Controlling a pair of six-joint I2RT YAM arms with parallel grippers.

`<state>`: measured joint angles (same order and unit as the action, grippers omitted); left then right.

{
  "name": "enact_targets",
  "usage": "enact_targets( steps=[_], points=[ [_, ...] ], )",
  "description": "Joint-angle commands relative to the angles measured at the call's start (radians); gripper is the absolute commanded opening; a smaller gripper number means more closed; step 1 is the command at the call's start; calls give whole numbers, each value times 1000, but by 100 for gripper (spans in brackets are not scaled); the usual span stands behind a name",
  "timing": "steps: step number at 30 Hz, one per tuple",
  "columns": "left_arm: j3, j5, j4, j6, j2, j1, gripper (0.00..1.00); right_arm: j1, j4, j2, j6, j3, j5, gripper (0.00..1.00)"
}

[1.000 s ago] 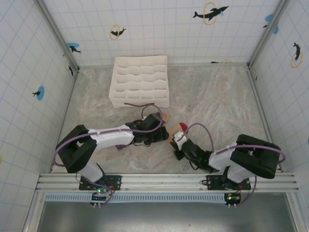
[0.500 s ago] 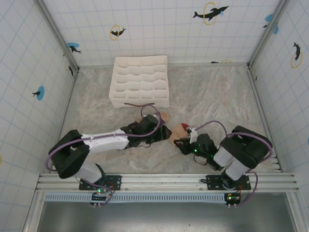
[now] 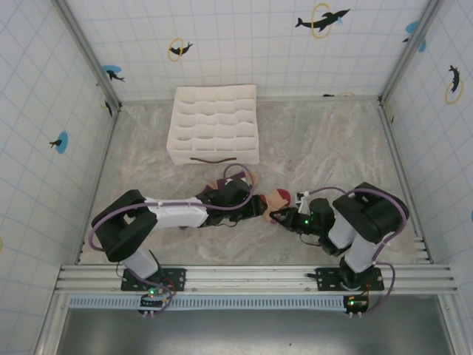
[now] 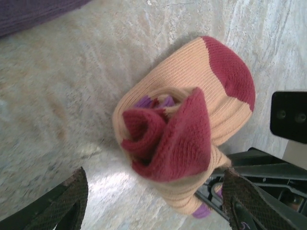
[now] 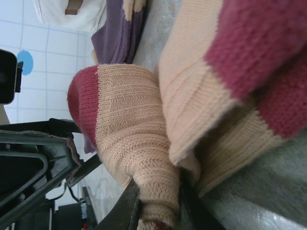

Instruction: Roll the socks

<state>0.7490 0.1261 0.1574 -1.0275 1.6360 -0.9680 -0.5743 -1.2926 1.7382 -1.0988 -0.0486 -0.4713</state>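
The beige sock lies bunched into a loose roll on the marbled tabletop, about midway between the left and right edges and closer to the near edge than the far one. In the left wrist view its dark red toe faces up and away, while the red cuff is folded over into the middle of the bundle with a little purple striping peeking out beside it. The left gripper is just beside the roll on its left, jaws spread wide with nothing between them; its two textured fingers frame the bottom of that wrist view, with the sock just ahead of them. The right gripper meets the roll from the right and near side. In the right wrist view a fold of beige knit runs down between its dark fingers, so it appears clamped on the beige sock's lower end. The purple sock lies flat on the tabletop just beyond the left gripper, between it and the white organiser box, which stands toward the far left of the tabletop. The purple sock is near the beige one, though whether they touch is hard to tell.
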Motion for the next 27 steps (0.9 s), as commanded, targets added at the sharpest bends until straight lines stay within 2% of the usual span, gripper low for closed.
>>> enact_targets(
  steps=[1,6,9,10,13,16,18,21,23,27],
  points=[
    [55,-2,46,22,54,-3,72,11,227,56,-88,20,-22,0],
    [89,4,22,41,108,-3,63,28,183,80,-149,21,-38,0],
    [110,-12,-27,39,133,-2,55,33,162,80,-158,23,-40,0],
    [114,-16,-40,32,139,-2,49,33,161,76,-156,23,-37,1],
    [116,-37,-85,16,138,5,24,33,162,48,-127,29,-32,7],
    [118,-38,-144,14,126,22,10,31,194,-21,-58,30,-29,16],
    [115,-35,-179,14,110,33,5,29,270,-93,20,19,-18,24],
    [109,-19,-226,16,86,48,1,7,482,-245,160,-19,43,39],
    [101,-9,-255,14,68,53,0,-29,665,-359,265,-66,136,47],
    [89,29,-286,20,47,54,0,-116,912,-521,424,-149,308,63]
  ],
)
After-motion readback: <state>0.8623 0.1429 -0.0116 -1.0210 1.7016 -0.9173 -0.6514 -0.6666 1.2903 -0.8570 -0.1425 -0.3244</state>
